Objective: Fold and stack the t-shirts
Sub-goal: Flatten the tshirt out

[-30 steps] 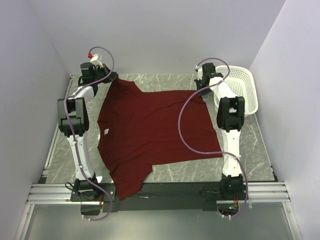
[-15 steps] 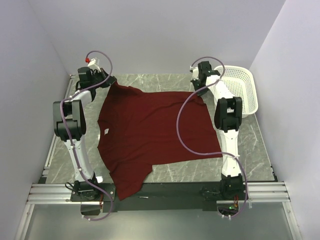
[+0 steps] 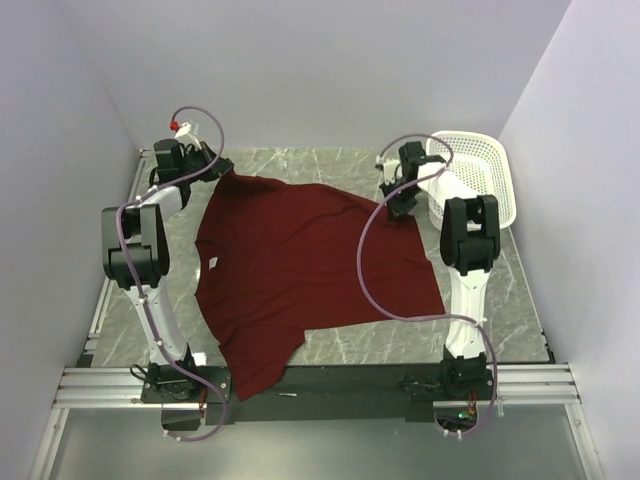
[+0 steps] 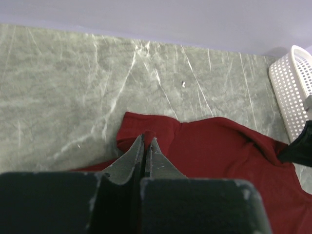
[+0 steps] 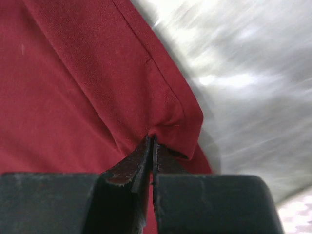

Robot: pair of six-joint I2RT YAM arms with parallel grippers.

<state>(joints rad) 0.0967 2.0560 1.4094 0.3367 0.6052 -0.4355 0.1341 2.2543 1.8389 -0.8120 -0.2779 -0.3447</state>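
maroon shirt point(image 3: 300, 270) lies spread flat across the table point(image 3: 390, 345). left gripper point(image 4: 147, 140) is pinched on the far sleeve and right gripper point(image 5: 152, 142) is clamped on the far hem corner (next to the basket point(image 3: 480, 180)), probably so both can carry that edge over for a fold.

The t-shirt point(image 3: 300, 270) is soft, matt, dark red cloth with a fine knitted grain and stitched hems, plainest in the right wrist view. Under it the table point(image 3: 500, 320) is smooth grey-green stone-look material with white veins and a faint sheen. To the right of the t-shirt the basket point(image 3: 492, 185) is white plastic mesh, slightly glossy. At the t-shirt's far edge the left gripper point(image 4: 146, 139) and right gripper point(image 5: 152, 141) look like dark matt plastic, scuffed with pale flecks. On the near side of the t-shirt lies a ribbed bare-metal rail point(image 3: 100, 385)
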